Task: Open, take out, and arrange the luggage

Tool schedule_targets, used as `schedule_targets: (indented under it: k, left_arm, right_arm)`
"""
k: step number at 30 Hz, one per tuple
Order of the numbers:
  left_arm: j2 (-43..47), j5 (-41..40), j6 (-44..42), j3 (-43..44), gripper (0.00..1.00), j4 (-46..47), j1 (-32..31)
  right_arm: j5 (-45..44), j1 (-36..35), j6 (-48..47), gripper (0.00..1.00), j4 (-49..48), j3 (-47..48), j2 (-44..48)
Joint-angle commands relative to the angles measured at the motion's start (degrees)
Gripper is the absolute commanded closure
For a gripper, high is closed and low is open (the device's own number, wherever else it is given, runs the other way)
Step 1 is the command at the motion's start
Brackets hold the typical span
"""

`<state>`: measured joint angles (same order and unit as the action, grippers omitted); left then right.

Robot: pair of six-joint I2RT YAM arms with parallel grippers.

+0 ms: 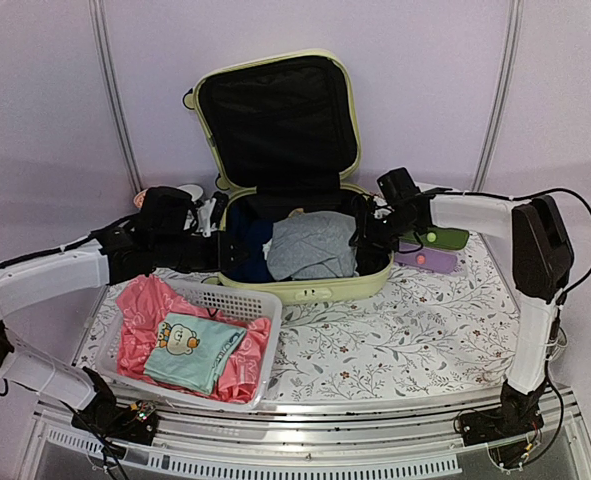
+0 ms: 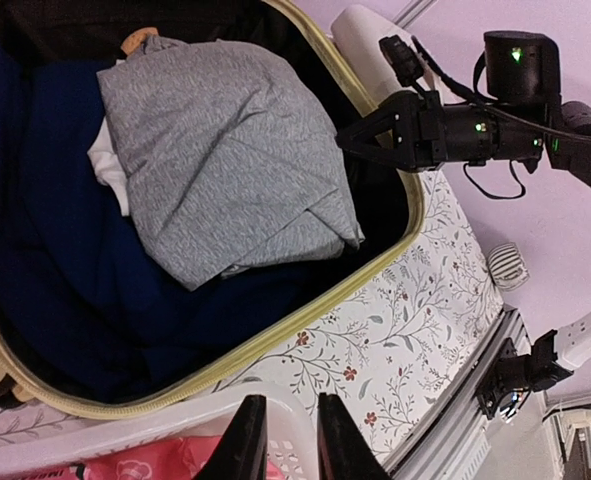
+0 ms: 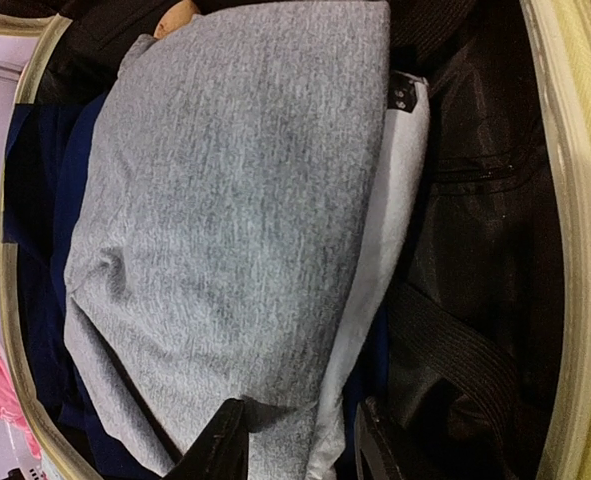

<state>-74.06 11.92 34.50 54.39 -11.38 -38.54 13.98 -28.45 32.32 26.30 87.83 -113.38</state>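
Both grippers at the open suitcase

My left gripper [image 2: 287,402] hangs over the rim of the white slatted basket [image 1: 237,298], fingers slightly parted and empty; the basket holds a pink garment [image 1: 140,300] and a teal bear-print shirt [image 1: 195,350]. Just behind the basket, the pale yellow-green luggage [image 1: 315,290] lies on the floral table [image 1: 405,320], its lid [image 1: 275,120] upright. Inside, my right gripper [image 3: 297,410] straddles the edge of a folded grey garment [image 3: 235,200] lying on navy clothing [image 2: 65,250]; I cannot tell whether it pinches.

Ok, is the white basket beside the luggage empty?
No, the white basket holds a crumpled pink garment with a folded teal bear-print garment lying on top.
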Motion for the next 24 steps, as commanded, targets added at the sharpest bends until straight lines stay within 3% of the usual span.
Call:
schedule_targets:
  k: [1,2,4,6,9,13,15,20,24]
  left_arm:
    - [-1.43,-0.17,-2.48,2.10,0.80,1.77,1.06]
    - [-1.71,-0.23,-2.62,2.25,0.80,1.78,1.02]
    - [-1.94,-0.23,-2.80,2.30,0.80,1.90,0.97]
    - [-2.24,-0.05,-2.90,2.38,0.80,1.93,0.97]
    - [-2.74,0.04,-3.49,2.84,0.79,1.88,1.03]
    - [-3.96,0.45,-5.65,4.51,0.78,2.79,0.86]
    - [-5.35,0.73,-7.54,5.81,0.71,3.99,0.49]
    - [-10.99,-2.43,-13.79,10.06,0.40,9.10,-3.14]
    - [-18.44,-7.93,-18.44,16.80,0.32,10.36,-8.07]
  right_arm:
    - [2.11,-0.07,0.90,0.61,-1.47,2.05,-2.05]
    - [2.71,-0.04,0.95,0.62,-1.82,2.14,-2.29]
    - [4.22,-0.04,1.20,0.74,-2.60,2.48,-2.61]
    - [5.85,-0.03,1.41,0.75,-3.46,2.73,-2.58]
    - [8.34,-0.03,1.87,0.95,-4.21,3.73,-2.40]
    - [12.00,-0.04,2.94,0.97,-6.09,3.75,-0.44]
    - [13.68,-0.03,3.84,0.97,-6.87,3.79,0.71]
    - [17.04,-0.03,7.61,0.96,-9.00,3.82,2.23]
    - [17.51,-0.03,11.48,0.95,-11.21,3.78,3.09]
